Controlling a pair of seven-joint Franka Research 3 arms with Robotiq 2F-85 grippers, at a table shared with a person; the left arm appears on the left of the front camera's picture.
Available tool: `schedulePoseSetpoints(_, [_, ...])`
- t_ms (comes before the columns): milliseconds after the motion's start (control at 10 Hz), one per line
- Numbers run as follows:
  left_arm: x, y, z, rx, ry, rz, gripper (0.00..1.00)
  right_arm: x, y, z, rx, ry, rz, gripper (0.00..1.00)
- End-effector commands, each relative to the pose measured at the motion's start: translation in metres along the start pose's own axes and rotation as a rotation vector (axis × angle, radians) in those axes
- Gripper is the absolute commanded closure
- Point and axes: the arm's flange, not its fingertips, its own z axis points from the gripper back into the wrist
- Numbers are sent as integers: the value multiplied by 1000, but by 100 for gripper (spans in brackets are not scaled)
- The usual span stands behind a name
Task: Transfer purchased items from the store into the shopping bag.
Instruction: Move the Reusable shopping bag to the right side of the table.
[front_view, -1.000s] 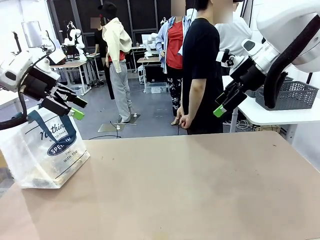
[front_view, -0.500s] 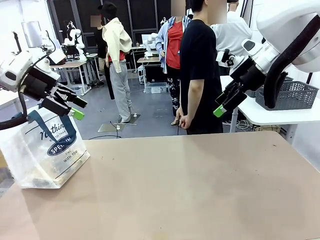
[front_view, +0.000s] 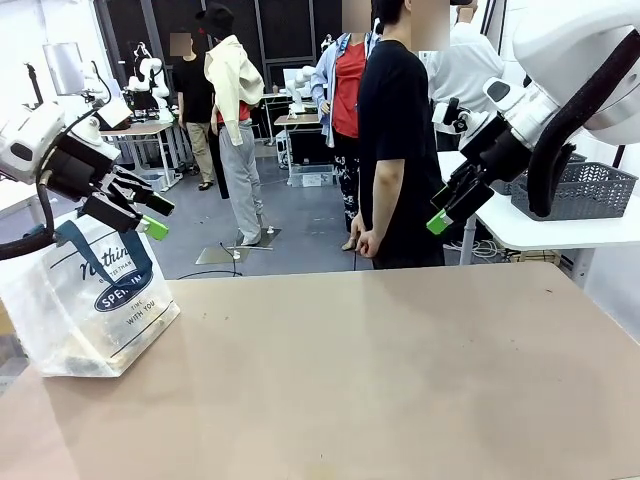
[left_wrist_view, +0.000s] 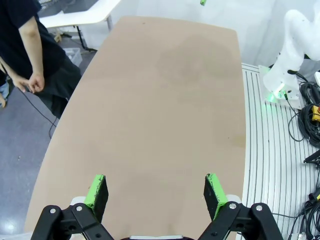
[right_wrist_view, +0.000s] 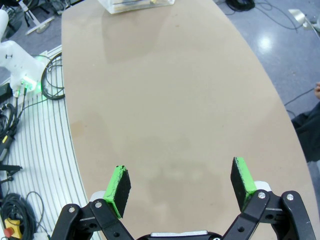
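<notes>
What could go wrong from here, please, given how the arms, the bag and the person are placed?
The left gripper hangs open just above the shopping bag, which sits at the table's left edge; a clumsy descent might snag a handle or push it off. The person stands close to the far edge near the open right gripper, so a swing might clip them.

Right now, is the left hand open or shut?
Open. In the left wrist view the left hand shows both green pads spread wide, with bare table between them.

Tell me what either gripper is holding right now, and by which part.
Nothing is held. The left gripper and right gripper are both open above the bare tan table; the translucent whitish plastic shopping bag stands untouched.
</notes>
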Motion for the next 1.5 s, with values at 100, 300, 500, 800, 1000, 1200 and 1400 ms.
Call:
schedulePoseSetpoints(100, [2, 2, 0, 3, -18, 8, 0, 0, 1, 0, -1, 18, -14, 0])
schedulePoseSetpoints(300, [2, 2, 0, 3, -18, 8, 0, 0, 1, 0, -1, 18, -14, 0])
schedulePoseSetpoints(500, [2, 2, 0, 3, -18, 8, 0, 0, 1, 0, -1, 18, -14, 0])
schedulePoseSetpoints(800, [2, 2, 0, 3, -18, 8, 0, 0, 1, 0, -1, 18, -14, 0])
schedulePoseSetpoints(1000, [2, 2, 0, 3, -18, 8, 0, 0, 1, 0, -1, 18, -14, 0])
schedulePoseSetpoints(1200, [2, 2, 0, 3, -18, 8, 0, 0, 1, 0, -1, 18, -14, 0])
schedulePoseSetpoints(1400, [2, 2, 0, 3, -18, 8, 0, 0, 1, 0, -1, 18, -14, 0])
